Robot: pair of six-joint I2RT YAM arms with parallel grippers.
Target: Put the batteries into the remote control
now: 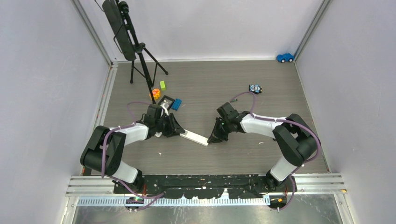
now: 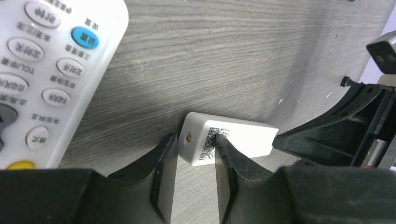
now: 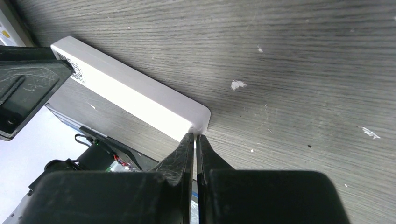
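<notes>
The grey wood tabletop (image 1: 261, 79) carries the work, and both arms reach in over it toward one slim white bar, the remote control (image 1: 195, 137), which lies flat between the two tools. A second, larger buttoned remote (image 2: 51, 70) lies face up just to the outer side of the left tool (image 2: 195, 137), apart from it and untouched. The slim remote control lies with its printed label (image 2: 208, 145) upward, which I take to be its back, the side where a battery door would sit. That would explain why it is turned this way. The left tool stands at a narrow gap that brackets the labelled end. One finger (image 2: 223, 154) rests over the label and the other sits just beside the end face, but I cannot tell whether they truly clamp it. It looks placed to steady that end against a push. The right tool (image 3: 195, 136) is closed to a thin slit with nothing seen between its tips, which touch the rounded far end of the remote control. This reads as a closed point meant to press or slide something there, perhaps the cover. No batteries can be made out near either tool in any view, so I judge loading has not begun.
</notes>
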